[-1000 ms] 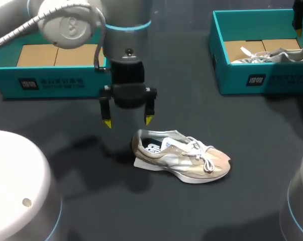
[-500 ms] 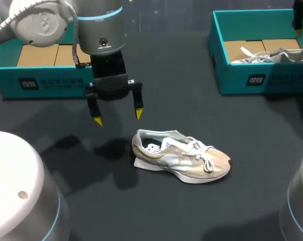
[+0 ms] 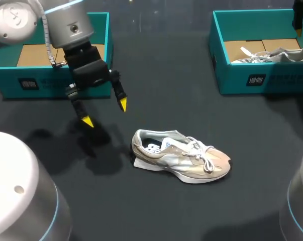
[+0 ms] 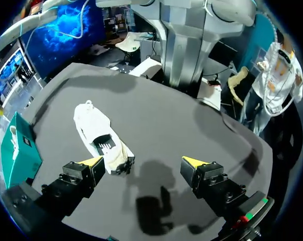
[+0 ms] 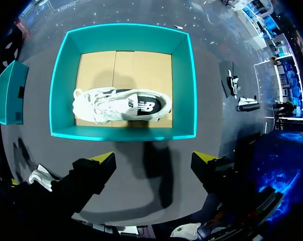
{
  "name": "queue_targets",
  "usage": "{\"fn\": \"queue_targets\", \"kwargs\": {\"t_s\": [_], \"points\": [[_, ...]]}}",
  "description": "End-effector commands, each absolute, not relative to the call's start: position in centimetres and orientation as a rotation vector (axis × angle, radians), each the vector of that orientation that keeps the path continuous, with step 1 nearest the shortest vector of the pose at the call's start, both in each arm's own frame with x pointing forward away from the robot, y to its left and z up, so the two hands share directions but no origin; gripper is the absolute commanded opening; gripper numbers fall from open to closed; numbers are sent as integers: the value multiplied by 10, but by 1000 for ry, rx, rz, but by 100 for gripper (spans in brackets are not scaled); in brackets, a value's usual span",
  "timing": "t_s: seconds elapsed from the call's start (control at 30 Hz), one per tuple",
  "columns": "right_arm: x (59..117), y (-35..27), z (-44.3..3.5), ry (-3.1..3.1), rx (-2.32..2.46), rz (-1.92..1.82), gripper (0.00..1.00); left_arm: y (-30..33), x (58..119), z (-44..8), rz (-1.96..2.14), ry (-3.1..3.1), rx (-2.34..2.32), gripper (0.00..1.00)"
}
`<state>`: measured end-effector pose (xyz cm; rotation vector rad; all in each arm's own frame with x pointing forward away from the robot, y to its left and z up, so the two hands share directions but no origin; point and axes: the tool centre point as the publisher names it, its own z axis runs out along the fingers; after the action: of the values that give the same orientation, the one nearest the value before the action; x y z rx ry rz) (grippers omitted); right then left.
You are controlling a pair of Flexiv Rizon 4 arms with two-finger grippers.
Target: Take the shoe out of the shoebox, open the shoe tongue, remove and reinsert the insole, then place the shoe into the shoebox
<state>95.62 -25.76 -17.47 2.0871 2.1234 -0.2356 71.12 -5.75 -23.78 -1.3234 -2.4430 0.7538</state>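
Observation:
A beige and silver shoe (image 3: 184, 161) lies on its sole in the middle of the dark table, toe to the right, laces tied, and its printed insole (image 3: 152, 148) shows through the opening. My left gripper (image 3: 104, 113) hangs open and tilted, up and to the left of the heel, holding nothing. In the left wrist view the shoe (image 4: 101, 134) lies ahead of the open left gripper (image 4: 141, 161), nearer one finger. My right gripper (image 5: 154, 158) is open above the near wall of the right teal shoebox (image 5: 123, 135), where a second shoe (image 5: 121, 105) lies.
A teal shoebox (image 3: 51, 83) with a cardboard floor stands at the back left, just behind my left gripper. The right teal shoebox (image 3: 241, 75) with the other shoe (image 3: 277, 54) stands at the back right. Bare dark tabletop surrounds the shoe.
My left gripper has drawn away from the shoe's heel, going left and back toward the left box and tilting as it went. The shoe and the right arm have stayed put.

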Motion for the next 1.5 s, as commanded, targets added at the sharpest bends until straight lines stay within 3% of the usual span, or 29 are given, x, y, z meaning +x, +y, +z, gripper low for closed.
{"fn": "queue_targets", "kwargs": {"t_s": [0.03, 0.27, 0.77, 0.83, 1.17, 1.5], "points": [[955, -258, -174, 2123, 2087, -235, 100, -53, 713, -243, 872, -2414, -1223, 100], [955, -258, -174, 2123, 2087, -235, 100, -53, 713, -243, 872, -2414, -1223, 100], [955, -258, -174, 2123, 2087, -235, 100, -47, 704, -271, 1231, -2535, -509, 100], [955, -258, -174, 2123, 2087, -235, 100, -54, 704, -278, 1035, -2663, -533, 100], [955, -258, -174, 2123, 2087, -235, 100, -54, 704, -278, 1035, -2663, -533, 100], [955, -258, -174, 2123, 2087, -235, 100, -36, 711, -306, 1268, -2548, -317, 100]]}}
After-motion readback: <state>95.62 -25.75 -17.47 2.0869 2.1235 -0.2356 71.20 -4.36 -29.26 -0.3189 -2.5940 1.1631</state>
